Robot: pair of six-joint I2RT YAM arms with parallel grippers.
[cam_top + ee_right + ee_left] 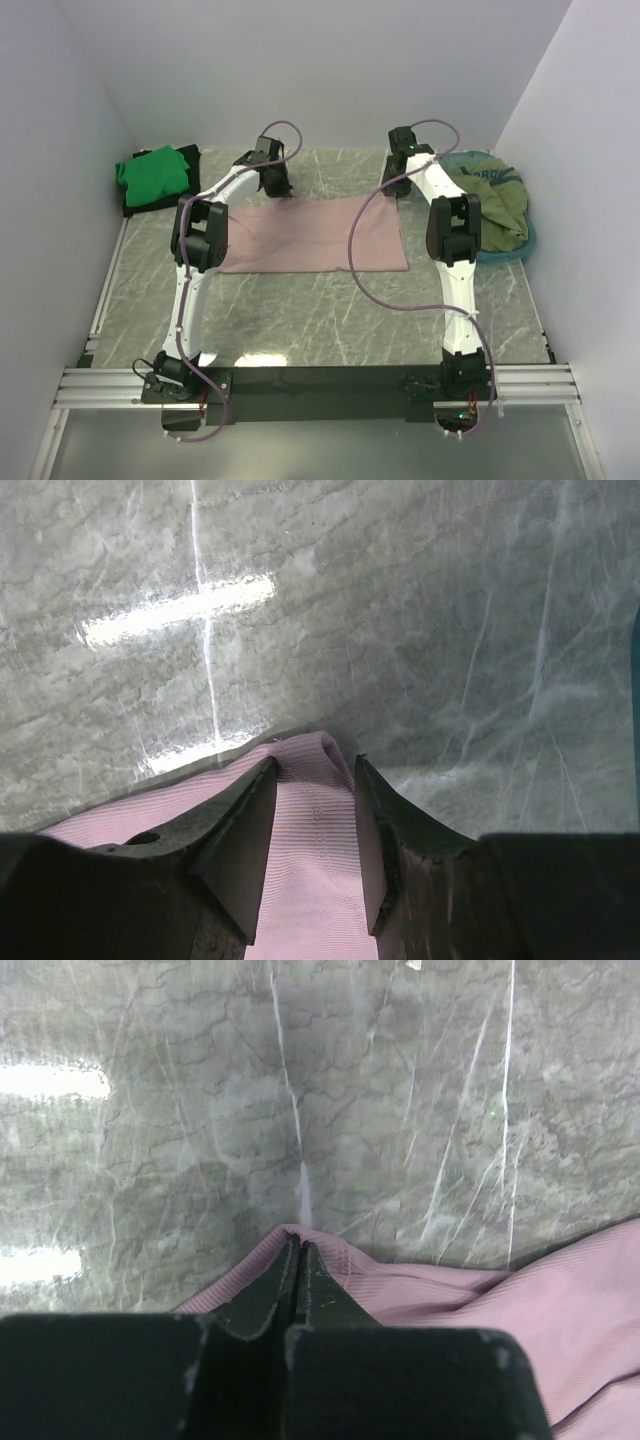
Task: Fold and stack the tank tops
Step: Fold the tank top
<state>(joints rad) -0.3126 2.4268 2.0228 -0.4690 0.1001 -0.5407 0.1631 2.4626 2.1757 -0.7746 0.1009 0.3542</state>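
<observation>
The grey marbled table (330, 310) carries a pink tank top (315, 235) spread flat near its middle. At the far left corner lies a black tank top (193, 160) with a green tank top (152, 175) on it. At the far right stands a teal basket (526, 243) holding an olive tank top (495, 200).
</observation>
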